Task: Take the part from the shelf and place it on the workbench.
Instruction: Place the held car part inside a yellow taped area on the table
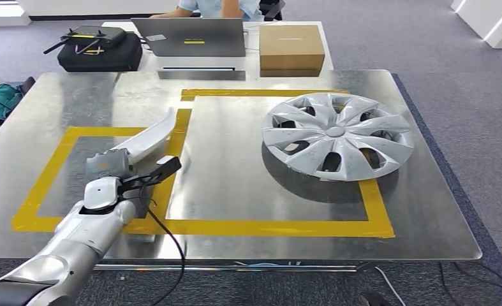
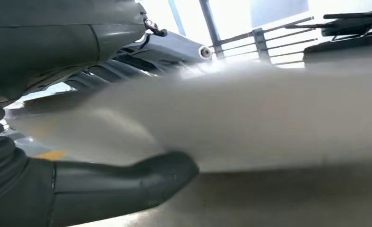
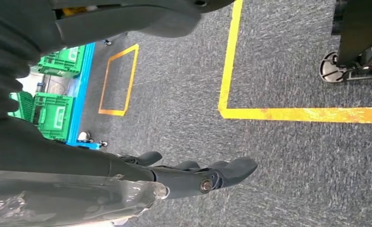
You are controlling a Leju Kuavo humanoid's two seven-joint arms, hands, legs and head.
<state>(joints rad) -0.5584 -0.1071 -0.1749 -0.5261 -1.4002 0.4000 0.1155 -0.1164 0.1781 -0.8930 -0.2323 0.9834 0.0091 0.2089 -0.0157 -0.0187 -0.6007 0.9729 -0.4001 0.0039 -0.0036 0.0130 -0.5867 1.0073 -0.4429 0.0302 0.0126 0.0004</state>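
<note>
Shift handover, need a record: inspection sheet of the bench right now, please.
Surface: steel workbench with two yellow tape rectangles.
Job's things: long white part held by the left hand, over the left tape frame; whether it touches the bench cannot be told.
Clutter: silver wheel cover in the larger frame; laptop, cardboard box and black case on the table behind.
Hands: left hand grips the part; right hand hangs over carpet, fingers loosely extended, holding nothing.
Cables: black cable loops off the left wrist over the bench edge.
Surroundings: person seated behind the laptop; green crates on a blue wheeled rack.
</note>
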